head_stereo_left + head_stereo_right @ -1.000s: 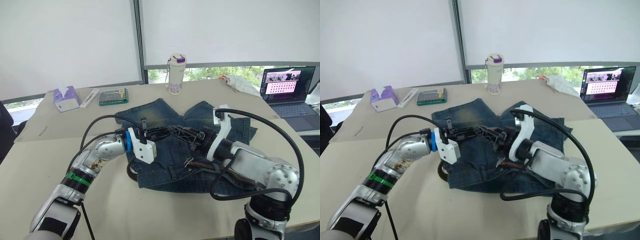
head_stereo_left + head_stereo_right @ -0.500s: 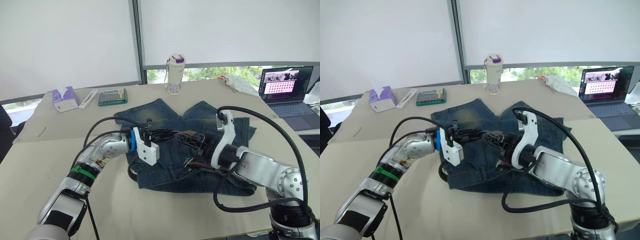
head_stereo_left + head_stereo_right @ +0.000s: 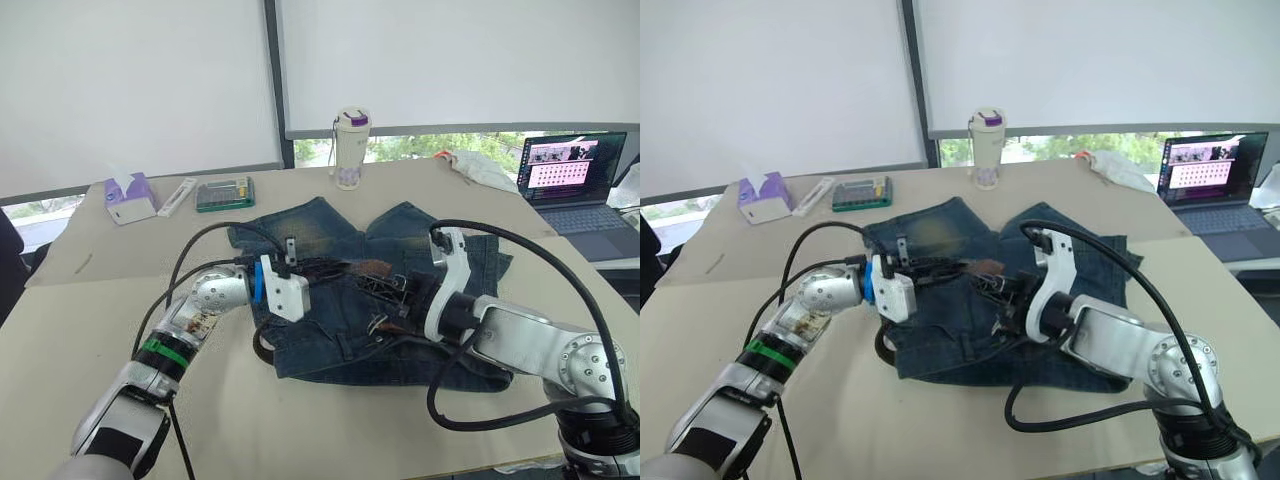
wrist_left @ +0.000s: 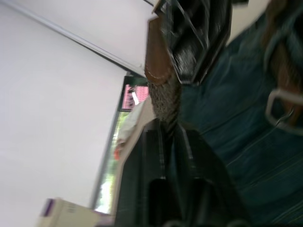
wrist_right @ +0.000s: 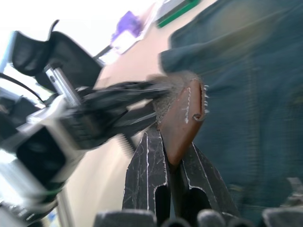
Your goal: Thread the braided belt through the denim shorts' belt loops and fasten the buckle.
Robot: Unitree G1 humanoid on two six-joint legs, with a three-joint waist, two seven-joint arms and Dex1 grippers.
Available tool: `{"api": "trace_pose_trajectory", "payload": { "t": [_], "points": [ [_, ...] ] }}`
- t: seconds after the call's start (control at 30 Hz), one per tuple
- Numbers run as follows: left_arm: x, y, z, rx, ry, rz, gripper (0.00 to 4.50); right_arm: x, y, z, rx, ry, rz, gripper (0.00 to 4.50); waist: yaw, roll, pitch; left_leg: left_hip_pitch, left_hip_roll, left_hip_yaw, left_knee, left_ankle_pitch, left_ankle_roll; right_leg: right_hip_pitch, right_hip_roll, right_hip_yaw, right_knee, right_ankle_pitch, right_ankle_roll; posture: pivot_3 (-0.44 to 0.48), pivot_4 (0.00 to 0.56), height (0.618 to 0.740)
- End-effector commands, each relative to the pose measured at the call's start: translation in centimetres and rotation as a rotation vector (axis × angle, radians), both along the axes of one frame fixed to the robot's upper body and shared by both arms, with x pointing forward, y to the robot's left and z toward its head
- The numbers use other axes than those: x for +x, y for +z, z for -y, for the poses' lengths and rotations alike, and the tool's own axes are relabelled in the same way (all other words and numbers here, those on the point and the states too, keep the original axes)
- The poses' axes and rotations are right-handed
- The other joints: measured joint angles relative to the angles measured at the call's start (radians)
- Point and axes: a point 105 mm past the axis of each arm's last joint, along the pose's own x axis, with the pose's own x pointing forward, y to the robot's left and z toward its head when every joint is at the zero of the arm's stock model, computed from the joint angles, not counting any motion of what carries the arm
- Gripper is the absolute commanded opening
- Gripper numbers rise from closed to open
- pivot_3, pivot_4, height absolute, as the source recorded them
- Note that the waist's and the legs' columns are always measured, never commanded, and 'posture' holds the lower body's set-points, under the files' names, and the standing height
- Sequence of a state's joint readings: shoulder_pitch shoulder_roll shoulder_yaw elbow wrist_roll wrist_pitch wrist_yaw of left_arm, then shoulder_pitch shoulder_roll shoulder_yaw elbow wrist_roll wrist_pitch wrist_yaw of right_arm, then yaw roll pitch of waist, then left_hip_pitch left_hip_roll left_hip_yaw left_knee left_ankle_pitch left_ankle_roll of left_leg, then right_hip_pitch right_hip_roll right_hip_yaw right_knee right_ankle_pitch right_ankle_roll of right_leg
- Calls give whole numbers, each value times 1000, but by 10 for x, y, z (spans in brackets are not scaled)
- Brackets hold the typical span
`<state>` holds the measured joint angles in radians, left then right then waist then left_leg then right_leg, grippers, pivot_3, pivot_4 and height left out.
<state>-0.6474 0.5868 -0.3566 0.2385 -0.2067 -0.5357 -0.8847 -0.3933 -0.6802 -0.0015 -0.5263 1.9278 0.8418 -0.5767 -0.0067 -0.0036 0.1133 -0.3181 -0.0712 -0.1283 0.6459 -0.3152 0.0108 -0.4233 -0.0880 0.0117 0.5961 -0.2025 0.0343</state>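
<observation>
Right up close, the denim shorts [image 3: 400, 330] lie flat near the middle of the desk [image 3: 300, 420], waistband toward the near edge, legs pointing away. Over the waistband both arms meet. The right pincer [image 5: 177, 156] is pinched together on the brown leather tip of the braided belt [image 5: 182, 118], and the wrist view shows that tip gripped between its two black fingers. Coming in from the left, the left pincer [image 4: 170, 137] is also clamped on the belt, with the woven strap running straight out between its fingers. So the strap end is lifted above the shorts, held from both sides, the two pincers nearly touching. Down on the denim the buckle [image 3: 378, 322] rests by the waistband, with more dark strap trailing off the left edge of the shorts.

My read: the strap is soft and floppy, light, and will sag wherever it is unsupported; the stiffer leather tip is the place to hold for feeding it under a belt loop. The denim is limp too, so a loop may drag along unless it is steadied.

Farther back: a green box [image 3: 226, 192], a tissue box [image 3: 132, 197] far left, a tall cup [image 3: 351, 148], and a laptop [image 3: 575, 180] far right
</observation>
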Motion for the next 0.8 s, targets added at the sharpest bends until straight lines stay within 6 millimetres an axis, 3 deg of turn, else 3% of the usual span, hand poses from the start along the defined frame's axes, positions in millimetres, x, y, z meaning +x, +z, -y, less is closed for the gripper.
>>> {"api": "trace_pose_trajectory", "payload": {
  "t": [0.03,0.07,0.17,0.3,0.37,0.4,0.5,0.6,0.77,0.8],
  "points": [
    [-6,25,-31,-155,22,-593,2041,-6,4,2,-27,26,51,0,-10,0,1,0,0,-1,0,0,0,0,0,-1,0,0,0,0,150,740],
    [-10,29,-39,-205,37,-776,2406,-8,2,2,-48,41,59,0,-15,0,2,0,1,-2,0,0,1,0,1,-1,0,0,0,0,150,740],
    [-32,32,-47,-222,-1,-1100,3385,-11,1,3,-64,65,76,0,-28,3,4,1,1,-3,0,-1,1,0,3,0,1,-2,2,0,150,740],
    [-68,4,-46,-234,0,-1469,3385,-21,-2,-3,-89,159,111,0,-32,4,4,4,0,-2,0,-1,2,3,3,1,1,-3,3,0,150,740],
    [-73,-12,-42,-285,48,-1601,3385,-26,-5,-6,-111,208,122,0,-32,3,5,5,0,-1,0,-1,2,3,3,3,0,-3,3,0,150,740],
    [-76,-11,-38,-363,20,-1681,3385,-30,-7,-8,-122,235,123,0,-30,3,5,4,0,-1,0,-1,2,3,3,3,0,-3,3,0,150,740],
    [-72,-10,-30,-509,34,-1786,3385,-37,-11,-12,-136,284,121,0,-8,1,6,4,1,-1,0,0,0,2,2,3,0,-2,3,0,150,740],
    [-67,-24,-18,-617,82,-1849,3385,-44,-15,-15,-144,337,111,0,10,3,5,4,-1,-1,0,2,-5,3,-1,3,0,-2,3,0,150,740],
    [-60,-19,-16,-720,97,-1838,3385,-44,-19,-13,-163,342,102,0,19,1,5,2,-2,0,1,4,-8,2,0,4,0,-1,2,0,150,740],
    [-59,-21,-16,-719,108,-1842,3139,-45,-19,-13,-161,349,101,0,19,1,5,2,-2,1,1,5,-8,2,-1,4,0,-1,2,0,150,740]
  ]
}}
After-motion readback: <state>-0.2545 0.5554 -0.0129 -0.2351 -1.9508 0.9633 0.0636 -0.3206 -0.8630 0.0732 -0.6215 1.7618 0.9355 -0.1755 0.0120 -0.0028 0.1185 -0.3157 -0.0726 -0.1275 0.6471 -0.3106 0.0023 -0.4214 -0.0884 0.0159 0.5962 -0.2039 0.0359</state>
